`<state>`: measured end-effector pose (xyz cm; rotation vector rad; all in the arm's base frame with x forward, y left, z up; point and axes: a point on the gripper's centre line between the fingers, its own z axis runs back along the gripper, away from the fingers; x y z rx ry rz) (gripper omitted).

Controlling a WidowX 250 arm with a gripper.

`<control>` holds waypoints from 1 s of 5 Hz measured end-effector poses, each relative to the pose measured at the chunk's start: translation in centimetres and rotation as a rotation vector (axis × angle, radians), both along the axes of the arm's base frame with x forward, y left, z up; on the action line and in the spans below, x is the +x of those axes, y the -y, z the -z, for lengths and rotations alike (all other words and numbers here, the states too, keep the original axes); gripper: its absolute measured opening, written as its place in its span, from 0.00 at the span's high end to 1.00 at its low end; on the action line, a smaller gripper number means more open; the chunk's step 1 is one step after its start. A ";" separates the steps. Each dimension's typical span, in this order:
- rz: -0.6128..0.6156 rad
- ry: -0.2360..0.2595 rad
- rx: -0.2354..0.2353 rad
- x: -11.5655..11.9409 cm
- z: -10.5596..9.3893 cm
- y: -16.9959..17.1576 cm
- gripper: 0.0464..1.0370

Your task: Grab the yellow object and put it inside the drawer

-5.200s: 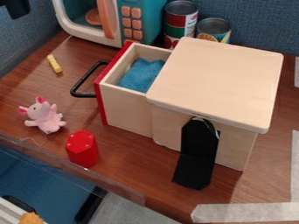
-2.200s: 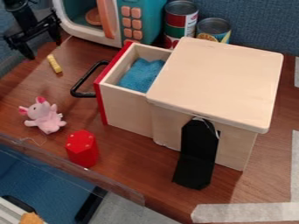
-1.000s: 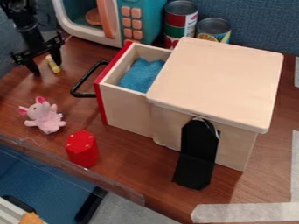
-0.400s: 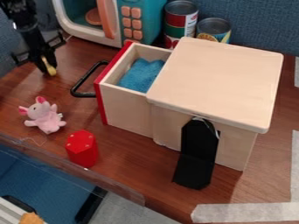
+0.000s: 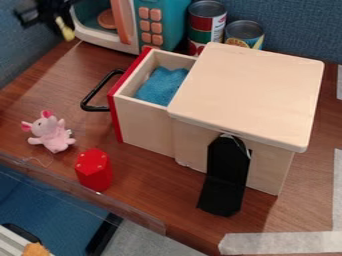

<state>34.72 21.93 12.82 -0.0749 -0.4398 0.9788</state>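
Claw [image 5: 60, 19] grips the yellow object [image 5: 65, 30], raised off the counter [image 5: 153, 182]; the drawer [image 5: 143, 125] stands open, blue cloth [image 5: 160, 86] inside.

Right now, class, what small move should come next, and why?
Probably carry the small yellow stick across to above the open wooden drawer, since the black hand grips it in the air near the teal-and-white toy microwave, not yet over the drawer.

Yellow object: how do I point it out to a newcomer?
Find the toy microwave at the top. At its left edge in view is a small, slim yellow piece. Unlike the pink plush on the table, it hangs from the black gripper.
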 end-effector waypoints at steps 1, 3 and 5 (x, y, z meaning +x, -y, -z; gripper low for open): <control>0.103 -0.002 0.032 0.1 -2.3 3.0 0.86; 0.290 0.008 0.100 0.5 -3.3 10.2 0.86; 0.384 -0.015 0.088 -0.5 -1.4 15.2 0.87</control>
